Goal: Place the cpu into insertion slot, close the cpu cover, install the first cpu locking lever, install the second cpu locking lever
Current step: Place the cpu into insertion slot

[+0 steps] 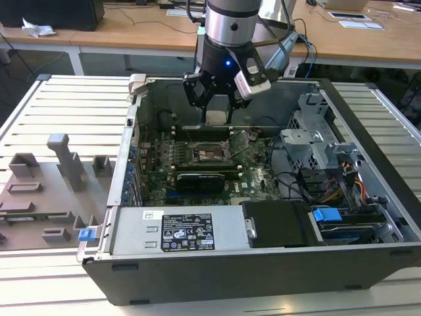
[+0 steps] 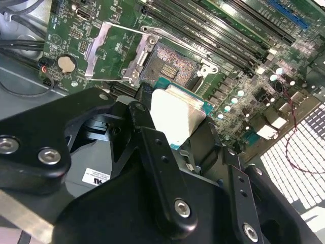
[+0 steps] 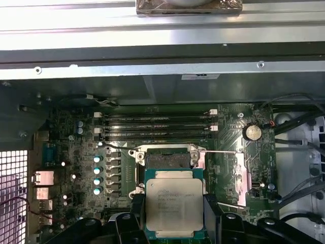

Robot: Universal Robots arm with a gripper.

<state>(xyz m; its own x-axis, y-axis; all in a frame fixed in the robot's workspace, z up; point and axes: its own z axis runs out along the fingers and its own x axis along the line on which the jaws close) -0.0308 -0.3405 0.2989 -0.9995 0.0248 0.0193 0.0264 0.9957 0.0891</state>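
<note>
- Above the motherboard, near its middle: claw clamped on the cpu, metal top visible, held clear of the board.
- Just beside the held chip: insertion slot, contacts exposed.
- Alongside the slot: cpu cover, swung open.

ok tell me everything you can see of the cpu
The cpu is a small flat square chip: a silvery-grey metal lid with faint print, on a thin green board whose edge shows around it. It looks roughly level, lid up. The tool is shut on it, with black fingers against two opposite edges. It hangs above the motherboard, beside the open insertion slot, not yet seated in it.
</note>
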